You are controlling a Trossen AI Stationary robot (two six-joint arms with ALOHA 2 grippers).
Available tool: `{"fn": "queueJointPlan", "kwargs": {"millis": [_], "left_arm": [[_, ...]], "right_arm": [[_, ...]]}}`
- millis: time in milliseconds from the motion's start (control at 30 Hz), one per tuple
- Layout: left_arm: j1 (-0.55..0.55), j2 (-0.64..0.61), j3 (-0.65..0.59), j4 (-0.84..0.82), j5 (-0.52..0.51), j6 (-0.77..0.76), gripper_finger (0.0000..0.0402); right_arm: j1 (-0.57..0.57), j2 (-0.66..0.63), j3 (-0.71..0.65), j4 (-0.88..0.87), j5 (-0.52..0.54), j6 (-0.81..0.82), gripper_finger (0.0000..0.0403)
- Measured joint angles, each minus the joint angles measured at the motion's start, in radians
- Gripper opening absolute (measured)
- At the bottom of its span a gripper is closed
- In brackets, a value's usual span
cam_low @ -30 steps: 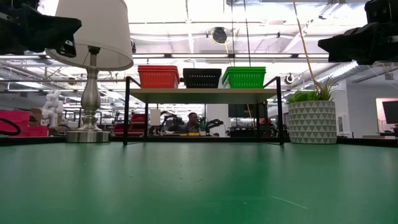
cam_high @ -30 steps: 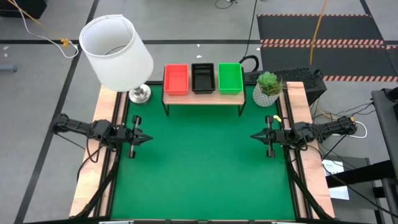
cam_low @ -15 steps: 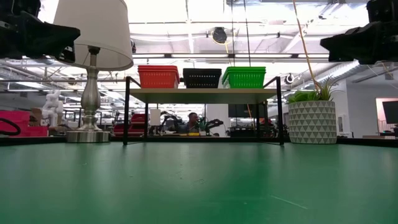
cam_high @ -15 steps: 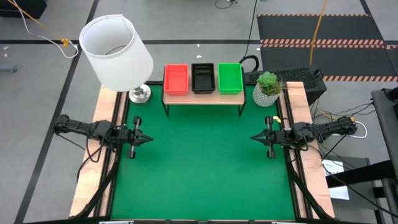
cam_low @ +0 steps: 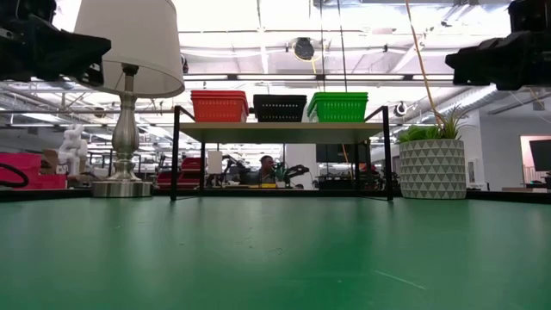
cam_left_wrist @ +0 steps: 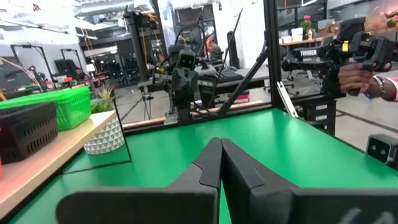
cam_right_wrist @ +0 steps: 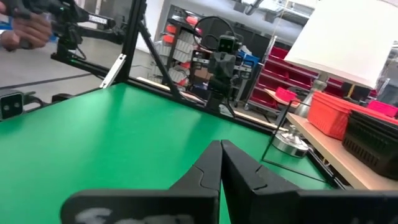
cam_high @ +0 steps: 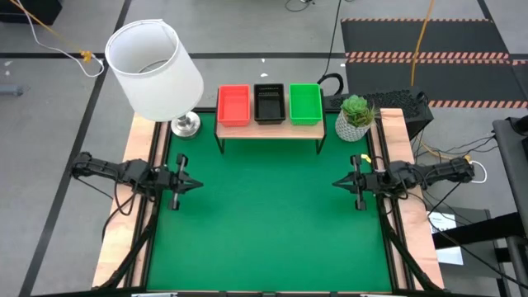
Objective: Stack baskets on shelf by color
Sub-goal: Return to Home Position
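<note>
The shelf [cam_high: 270,125] stands at the table's far edge on thin black legs. On its wooden top the baskets sit side by side: orange-red [cam_high: 233,105] on the left, black [cam_high: 269,103] in the middle, green [cam_high: 305,103] on the right. How many are nested in each I cannot tell. The low view shows the same row: orange-red [cam_low: 219,106], black [cam_low: 280,108], green [cam_low: 337,106]. My left gripper [cam_high: 195,184] hovers at the table's left side, shut and empty. My right gripper [cam_high: 335,182] mirrors it at the right side, also shut and empty. Both point level toward the table's middle.
A lamp with a white shade [cam_high: 155,70] stands on a silver base [cam_high: 185,124] left of the shelf. A potted plant [cam_high: 355,117] stands right of it. Bare green mat [cam_high: 264,223] lies between and in front of the arms. A person's hand [cam_left_wrist: 354,73] shows beyond the table.
</note>
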State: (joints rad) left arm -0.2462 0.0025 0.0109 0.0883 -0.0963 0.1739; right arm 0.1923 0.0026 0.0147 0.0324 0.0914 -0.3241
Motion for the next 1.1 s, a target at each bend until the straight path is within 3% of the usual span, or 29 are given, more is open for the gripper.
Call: {"fn": "queueJointPlan", "kwargs": {"millis": [267, 800, 1100], "left_arm": [[0.0, 0.0, 0.0, 0.029, 0.0, 0.027, 0.0003], [0.001, 0.0, 0.0, 0.062, 0.0, 0.097, 0.0009], [0.085, 0.0, 0.0, 0.038, 0.027, 0.097, 0.0005]], "right_arm": [[-0.071, 0.0, 0.0, -0.012, -0.099, 0.021, 0.0], [-0.081, 0.0, 0.0, -0.004, -0.095, 0.1, 0.0], [-0.081, 0.0, 0.0, -0.002, -0.094, 0.1, 0.0]]}}
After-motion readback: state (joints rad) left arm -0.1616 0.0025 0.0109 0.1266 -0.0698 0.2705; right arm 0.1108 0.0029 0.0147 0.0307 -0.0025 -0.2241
